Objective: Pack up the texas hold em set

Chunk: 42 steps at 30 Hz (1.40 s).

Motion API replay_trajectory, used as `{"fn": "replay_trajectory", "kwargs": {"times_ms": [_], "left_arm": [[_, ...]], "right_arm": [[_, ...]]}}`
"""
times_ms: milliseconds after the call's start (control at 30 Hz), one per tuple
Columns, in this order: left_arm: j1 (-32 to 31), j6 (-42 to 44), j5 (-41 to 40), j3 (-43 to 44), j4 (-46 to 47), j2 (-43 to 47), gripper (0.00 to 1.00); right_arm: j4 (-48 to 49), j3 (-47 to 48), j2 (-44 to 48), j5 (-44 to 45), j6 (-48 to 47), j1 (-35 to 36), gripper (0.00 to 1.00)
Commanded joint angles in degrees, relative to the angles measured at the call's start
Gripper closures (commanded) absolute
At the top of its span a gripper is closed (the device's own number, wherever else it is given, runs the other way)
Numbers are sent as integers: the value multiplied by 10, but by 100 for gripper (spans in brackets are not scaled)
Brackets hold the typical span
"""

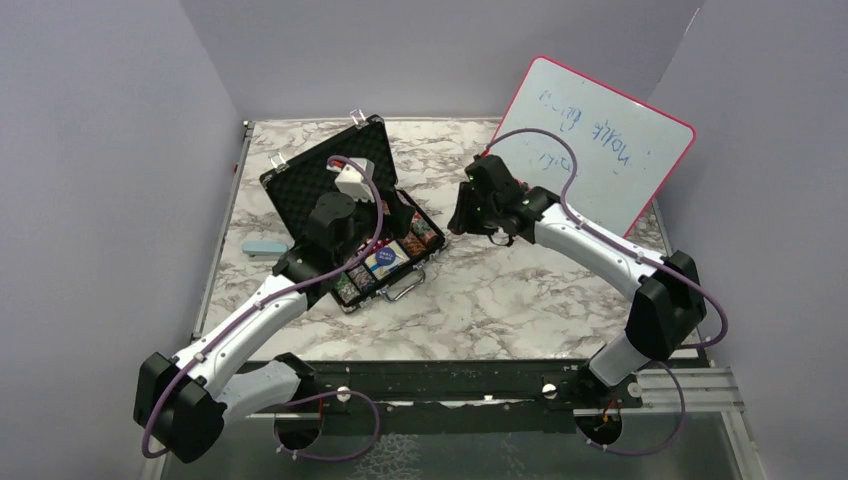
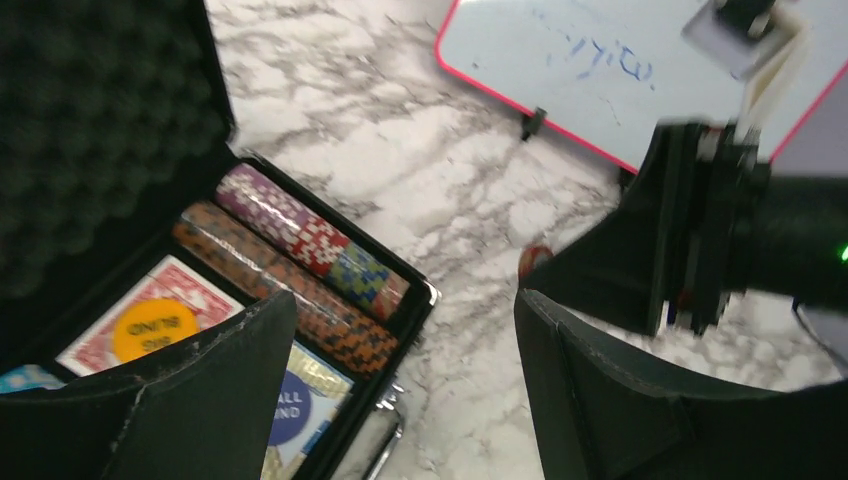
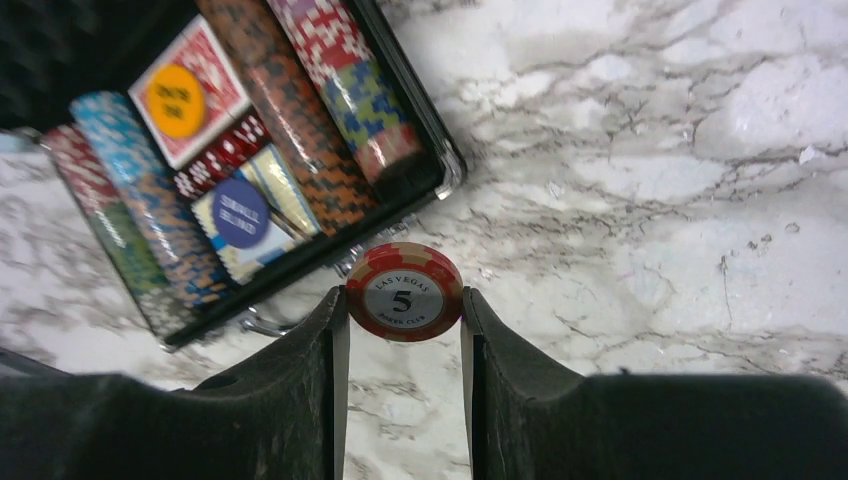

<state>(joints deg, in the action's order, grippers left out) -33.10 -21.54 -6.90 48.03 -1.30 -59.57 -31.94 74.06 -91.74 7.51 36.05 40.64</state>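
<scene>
Red chip (image 3: 404,292) marked 5: clamped across its rim by the right gripper (image 3: 404,300), lower centre of the right wrist view, just outside the briefcase (image 1: 320,175) corner. Gripping it by the rim probably lets it drop on edge into a row. It is clear of the table.

Briefcase: open, centre-left of the top view, foam lid tipped back. It holds chip rows (image 3: 345,90), a red deck (image 3: 205,55) with an orange button (image 3: 175,100), red dice (image 3: 225,155) and a blue button (image 3: 240,212). The outermost row seems to have a gap at its near end.

Left gripper (image 2: 402,300): fingers apart, empty, over the case's edge, likely about to take the chip from the right gripper.
</scene>
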Motion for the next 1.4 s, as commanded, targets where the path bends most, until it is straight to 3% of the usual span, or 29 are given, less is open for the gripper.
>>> {"fn": "replay_trajectory", "kwargs": {"times_ms": [0, 333, 967, 1133, 1367], "left_arm": [[1, -88, 116, -58, 128, -4, 17], [0, -145, 189, -55, 217, -78, 22], [1, -224, 138, -88, 297, -81, 49], [1, -227, 106, -90, 309, -68, 62], [1, -217, 107, -93, 310, -67, 89]], "right_arm": [[48, 40, 30, -49, 38, -16, 76], [74, 86, 40, -133, 105, -31, 75], [102, 78, 37, -242, 176, -43, 74], [106, 73, 40, -257, 185, -45, 74], [105, 68, 39, -266, 183, -48, 71]]}}
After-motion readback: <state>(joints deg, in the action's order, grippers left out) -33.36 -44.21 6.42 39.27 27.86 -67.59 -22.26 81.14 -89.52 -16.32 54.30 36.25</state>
